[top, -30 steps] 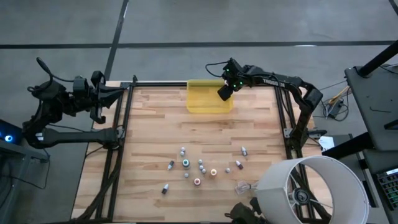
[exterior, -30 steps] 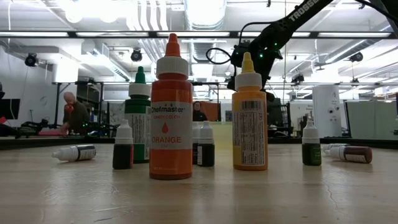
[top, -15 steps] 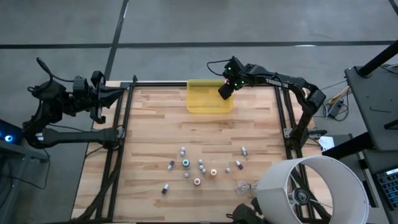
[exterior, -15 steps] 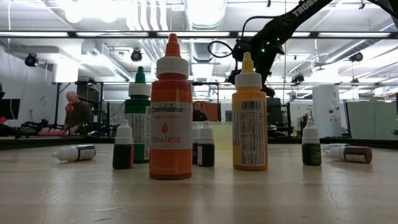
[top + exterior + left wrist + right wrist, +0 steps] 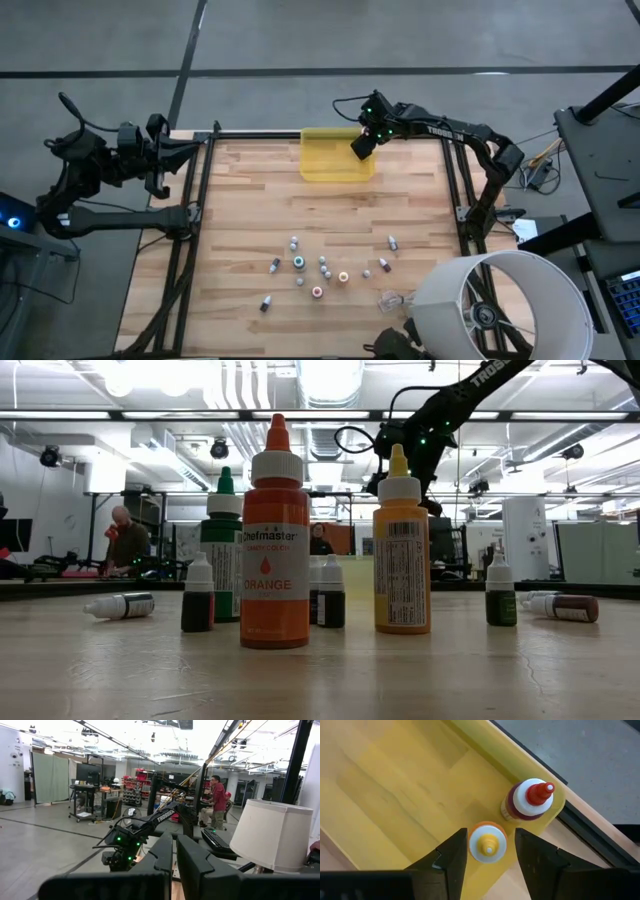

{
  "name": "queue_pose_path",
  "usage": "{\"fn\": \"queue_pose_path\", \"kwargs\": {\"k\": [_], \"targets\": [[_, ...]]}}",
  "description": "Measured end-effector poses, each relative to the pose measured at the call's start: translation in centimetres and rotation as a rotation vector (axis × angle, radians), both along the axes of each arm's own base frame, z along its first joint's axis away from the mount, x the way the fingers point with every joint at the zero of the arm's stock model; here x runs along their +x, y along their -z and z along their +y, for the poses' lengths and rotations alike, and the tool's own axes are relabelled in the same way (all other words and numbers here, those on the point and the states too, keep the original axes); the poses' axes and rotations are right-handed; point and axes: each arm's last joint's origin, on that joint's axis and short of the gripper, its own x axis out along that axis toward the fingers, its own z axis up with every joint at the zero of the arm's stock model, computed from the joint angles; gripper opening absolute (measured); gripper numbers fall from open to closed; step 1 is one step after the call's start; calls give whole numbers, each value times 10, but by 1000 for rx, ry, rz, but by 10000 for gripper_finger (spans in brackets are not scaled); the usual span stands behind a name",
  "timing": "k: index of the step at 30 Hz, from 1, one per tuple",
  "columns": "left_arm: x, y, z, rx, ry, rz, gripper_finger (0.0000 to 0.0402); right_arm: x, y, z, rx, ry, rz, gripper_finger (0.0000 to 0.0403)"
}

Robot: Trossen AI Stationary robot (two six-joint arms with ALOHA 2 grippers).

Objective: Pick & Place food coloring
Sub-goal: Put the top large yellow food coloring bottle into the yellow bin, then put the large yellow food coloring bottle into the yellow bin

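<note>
The food coloring bottles (image 5: 320,272) are small plastic droppers with cone-tipped caps in red, green, yellow, orange and white. Most stand or lie scattered on the wooden desk (image 5: 250,210) near its front edge, a few tipped on their sides. In the low view a tall orange bottle (image 5: 274,535) with a printed label and a yellow bottle (image 5: 401,545) stand upright in front, with a green-capped one (image 5: 222,545) and shorter dark-bodied ones behind.

Two more bottles sit upright in the yellow tray (image 5: 325,158), a shallow translucent plastic box at the back edge of the desk. In the right wrist view a yellow-capped bottle (image 5: 488,844) stands between the fingers, and a red-capped bottle (image 5: 530,800) stands in the tray's corner just beside it.

The right gripper (image 5: 361,146) hangs over the tray's right end. Its fingers (image 5: 452,857) stand apart on either side of the yellow-capped bottle with a small gap to each, so they hold nothing.

The left gripper (image 5: 190,148) waits beyond the desk's back left corner, its fingers (image 5: 162,857) pressed together and empty.

A crumpled clear plastic scrap (image 5: 393,298) lies near the front right corner, beside a white lampshade (image 5: 500,305).
</note>
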Motion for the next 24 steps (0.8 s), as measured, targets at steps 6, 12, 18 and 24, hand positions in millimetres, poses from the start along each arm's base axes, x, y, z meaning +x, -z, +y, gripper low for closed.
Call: {"fn": "queue_pose_path", "kwargs": {"k": [6, 12, 18, 24], "targets": [[0, 0, 0, 0, 0, -1, 0, -4, -15, 4, -27, 0, -33, 160], [0, 0, 0, 0, 0, 0, 0, -11, -40, 13, -77, -10, -92, 160], [0, 0, 0, 0, 0, 0, 0, -10, -62, 34, -124, -97, -142, 165], [0, 0, 0, 0, 0, 0, 0, 0, -73, 60, -158, -207, -169, 170]]}}
